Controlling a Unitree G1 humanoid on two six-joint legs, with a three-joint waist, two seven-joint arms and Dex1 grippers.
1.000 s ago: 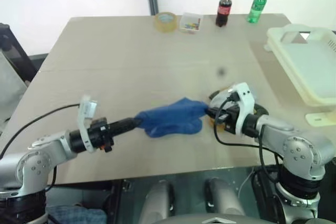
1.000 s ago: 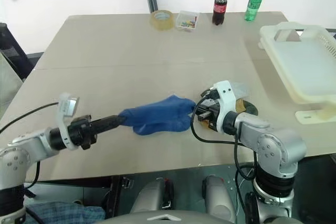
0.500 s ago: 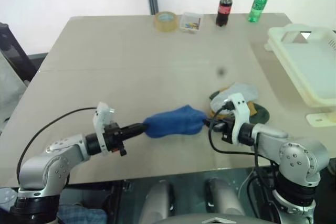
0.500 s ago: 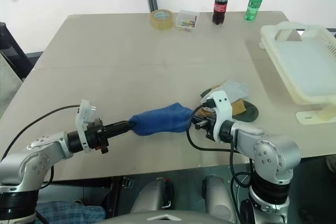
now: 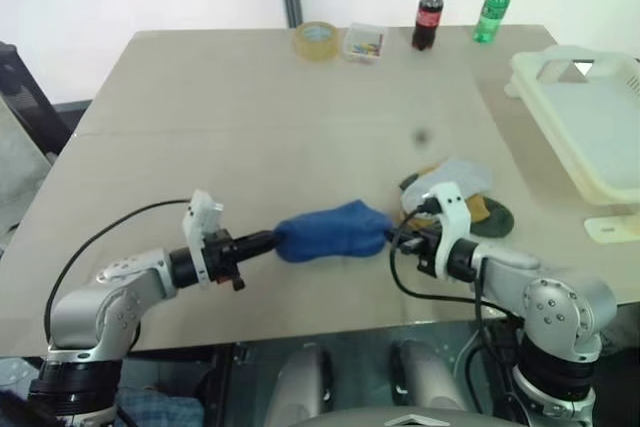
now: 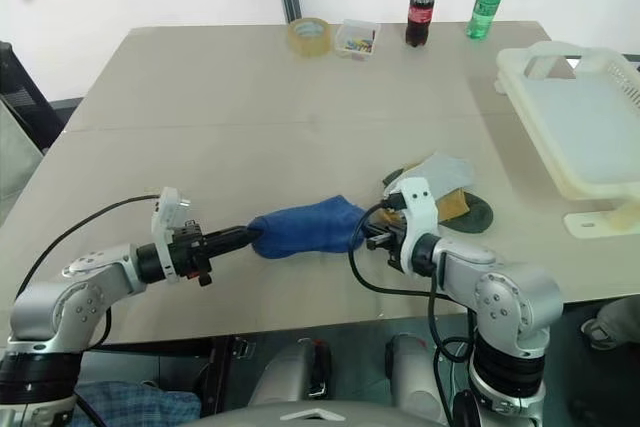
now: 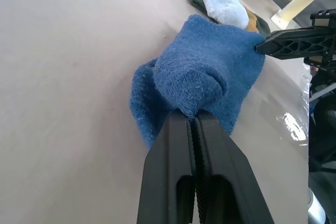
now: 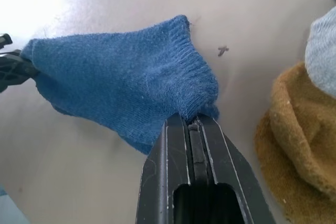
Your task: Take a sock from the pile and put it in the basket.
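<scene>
Stretched between two arms over a tan table (image 5: 250,127): the royal-blue sock (image 5: 330,232), pinched at one end by the left gripper (image 5: 268,240) and at the other by the right gripper (image 5: 392,238), both clamped tight on the fabric. Seen from the head cameras as a short blue roll low over the tabletop, near the front edge; whether resting on the surface or held just clear of it cannot be told. Just beside the right gripper, the pile (image 6: 440,192): pale grey on top, mustard yellow under it, a dark green edge showing toward the basket. At the right edge of the table, well apart from the sock, the cream-white basket (image 5: 560,117), thick-rimmed with a handle cut-out. At the far edge, a roll of tape (image 5: 316,40), a small clear box (image 5: 363,42), a cola bottle (image 5: 427,14) and a green bottle (image 5: 491,9).

From the left wrist camera, what the head views lack: black fingers (image 7: 176,156) pressed together with bunched blue fabric squeezed between the tips, and the other gripper's black tip meeting the sock's far corner. From the right wrist camera, the ribbed cuff caught between closed fingers (image 8: 170,153), with the mustard sock (image 8: 294,150) just beside.
</scene>
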